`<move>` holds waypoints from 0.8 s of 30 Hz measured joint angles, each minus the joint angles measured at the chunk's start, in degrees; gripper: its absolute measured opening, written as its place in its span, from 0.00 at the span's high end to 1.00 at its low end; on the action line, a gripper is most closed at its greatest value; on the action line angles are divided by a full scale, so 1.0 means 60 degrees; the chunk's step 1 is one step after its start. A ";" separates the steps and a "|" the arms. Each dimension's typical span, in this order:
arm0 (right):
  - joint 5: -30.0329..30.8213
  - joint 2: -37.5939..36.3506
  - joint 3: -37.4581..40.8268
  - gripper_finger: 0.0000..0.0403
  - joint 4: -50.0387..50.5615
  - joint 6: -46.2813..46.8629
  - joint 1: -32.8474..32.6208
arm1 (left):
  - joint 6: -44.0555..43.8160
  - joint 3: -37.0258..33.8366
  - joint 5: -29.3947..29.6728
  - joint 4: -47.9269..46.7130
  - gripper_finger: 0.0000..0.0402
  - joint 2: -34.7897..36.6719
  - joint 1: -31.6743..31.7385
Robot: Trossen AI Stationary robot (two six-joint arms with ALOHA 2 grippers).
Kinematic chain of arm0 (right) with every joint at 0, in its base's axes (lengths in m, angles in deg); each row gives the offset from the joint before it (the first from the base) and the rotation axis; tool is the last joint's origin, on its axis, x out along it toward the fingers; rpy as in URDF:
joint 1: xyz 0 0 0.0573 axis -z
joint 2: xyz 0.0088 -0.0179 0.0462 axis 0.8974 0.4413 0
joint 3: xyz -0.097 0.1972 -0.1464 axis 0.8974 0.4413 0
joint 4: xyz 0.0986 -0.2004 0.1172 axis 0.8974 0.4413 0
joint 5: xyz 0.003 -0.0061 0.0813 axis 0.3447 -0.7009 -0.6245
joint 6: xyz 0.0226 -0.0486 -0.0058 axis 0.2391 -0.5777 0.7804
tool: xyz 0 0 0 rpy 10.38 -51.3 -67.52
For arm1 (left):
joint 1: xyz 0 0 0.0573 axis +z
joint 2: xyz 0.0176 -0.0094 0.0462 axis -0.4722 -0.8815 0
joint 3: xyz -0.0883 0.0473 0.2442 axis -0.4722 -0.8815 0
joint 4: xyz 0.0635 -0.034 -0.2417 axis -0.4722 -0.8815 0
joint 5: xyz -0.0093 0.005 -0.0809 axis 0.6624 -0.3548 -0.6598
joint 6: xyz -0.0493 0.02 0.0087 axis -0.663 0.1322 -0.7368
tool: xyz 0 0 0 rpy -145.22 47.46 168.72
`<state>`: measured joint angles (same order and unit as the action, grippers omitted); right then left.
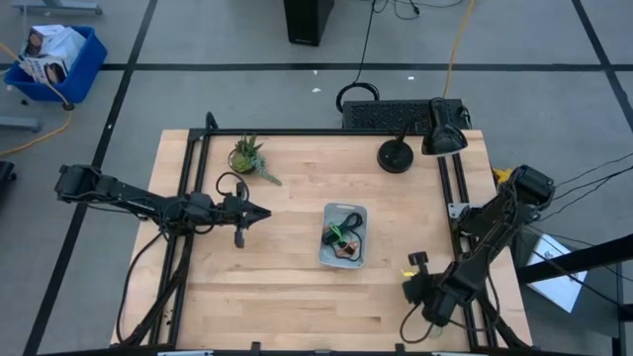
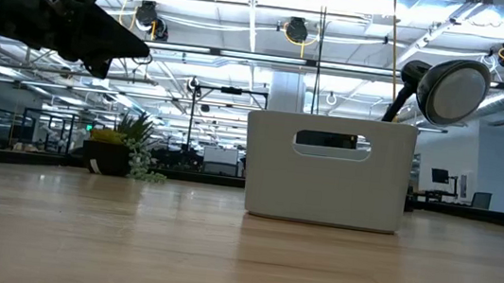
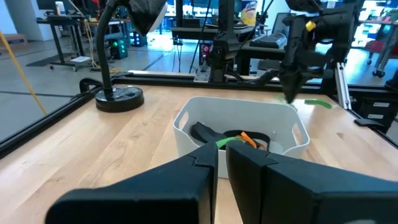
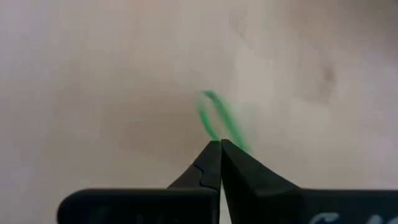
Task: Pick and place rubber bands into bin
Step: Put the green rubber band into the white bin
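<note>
On the wooden bench (image 1: 297, 287), the pale bin (image 1: 344, 235) sits mid-surface holding dark, orange and green rubber bands (image 1: 341, 235). The left hand (image 1: 259, 212) hovers beside it, nearly closed, empty. Right hand (image 4: 220, 144), near the bench's right edge, pinches a green rubber band (image 4: 217, 118).

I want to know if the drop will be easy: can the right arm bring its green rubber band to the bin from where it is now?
Probably yes. The right gripper is shut on the green rubber band near the table's right edge, and only bare wood lies between it and the bin.
</note>
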<state>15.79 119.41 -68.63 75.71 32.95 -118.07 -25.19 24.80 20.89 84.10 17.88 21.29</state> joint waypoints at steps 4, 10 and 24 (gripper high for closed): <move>-0.0036 -0.0008 -0.0066 1.00 0.0022 -0.0373 0.0280 | 0.0000 0.0000 0.0000 -0.0067 0.90 -0.0001 0.0001; 0.0104 -0.0006 -0.0409 1.00 0.0227 -0.1363 0.0732 | 0.0000 0.0000 0.0001 -0.0144 0.90 -0.0001 0.0001; 0.1787 -0.0031 -0.2125 1.00 -0.0261 -0.6004 0.3465 | -0.0004 0.0000 0.0000 -0.0153 0.90 -0.0001 0.0003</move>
<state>26.51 119.23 -81.38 74.14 -3.08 -97.28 -25.22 24.80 20.89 83.18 17.87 21.30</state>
